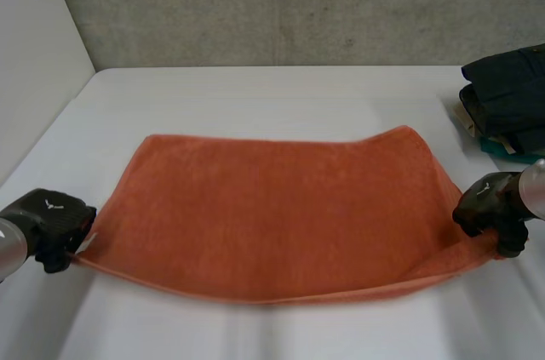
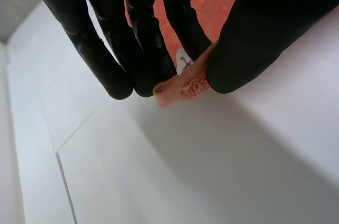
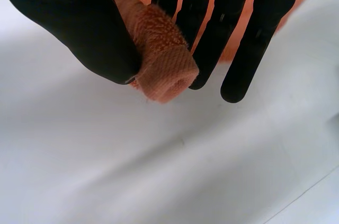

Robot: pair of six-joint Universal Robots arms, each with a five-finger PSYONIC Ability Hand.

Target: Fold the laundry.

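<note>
— What's the left hand [image 2: 265, 33] holding?
— Its thumb presses against straight fingers [image 2: 100, 57], pinching a fuzzy corner of the orange towel [image 2: 183, 85]. A small white tag [image 2: 183, 57] sits at that corner, half hidden behind a finger.
— And the right hand [image 3: 79, 28]?
— It has the same pinch on the other near corner. The terry there is bunched into a thick roll between thumb and fingers.
— Between the hands?
— The towel spreads as a rough rectangle over the white table [image 1: 255, 96]. Its near edge sags in a curve from one hand to the other. I can't tell whether that edge is off the table.
— Further out?
— Beyond the right hand there's a pile [image 1: 509, 96] of dark folded clothes, cut off at the side.
</note>
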